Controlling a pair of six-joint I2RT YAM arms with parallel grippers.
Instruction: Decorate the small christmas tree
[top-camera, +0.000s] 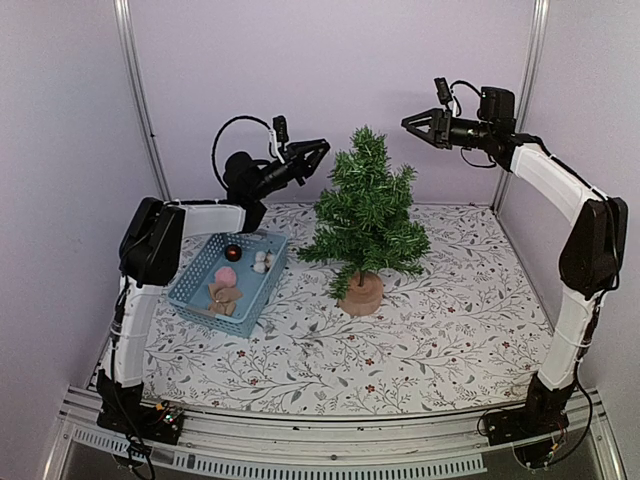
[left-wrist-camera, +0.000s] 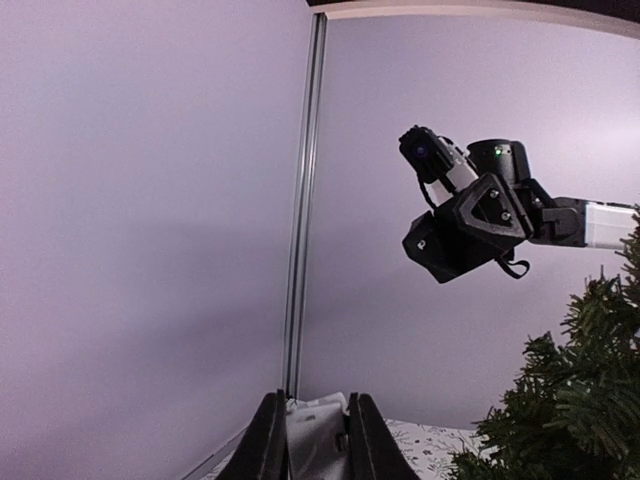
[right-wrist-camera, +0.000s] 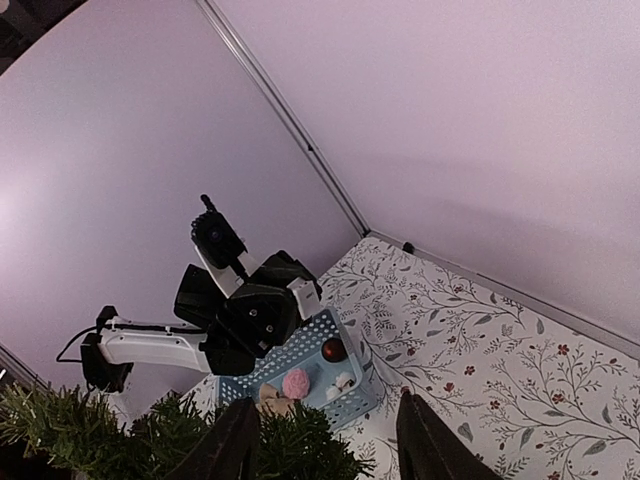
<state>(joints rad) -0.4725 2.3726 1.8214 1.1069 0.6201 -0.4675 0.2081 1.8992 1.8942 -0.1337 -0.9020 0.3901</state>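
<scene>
**TREE DECORATION: TOOL POSITIONS AND ORNAMENT SUPPLY**

**Task object.** The small christmas tree (top-camera: 365, 210) stands upright on its round tan base (top-camera: 362, 295) near the middle of the patterned counter (top-camera: 450, 330). Its long axis is vertical.

**Governing relation.** The crown of the tree lies between the two tools. The left tool (top-camera: 322, 148) is held in the air just left of the upper branches, pointing right toward them. The right tool (top-camera: 408, 123) is held to the right of the tip and slightly higher, pointing left. Neither touches the foliage. The overhead view does not settle which tool is nearer in depth. Judgement: the tree lies to the right of the left tool, so a short rightward reach would bring it to the upper branches.

**Tool state.**
- Left tool: jaws narrow, closed on a pale item (left-wrist-camera: 318, 425). The item cannot be identified.
- Right tool: fingers (right-wrist-camera: 235, 445) stand apart with nothing between them.

**Container.** The blue basket (top-camera: 192, 270) sits on the counter left of the tree, apart from the base. Contents:
1. a dark red ball (top-camera: 232, 252);
2. a pink pompom (top-camera: 225, 275);
3. small white pieces (top-camera: 262, 262);
4. a tan piece (top-camera: 225, 298).

No ornament is discernible on the branches.
</scene>
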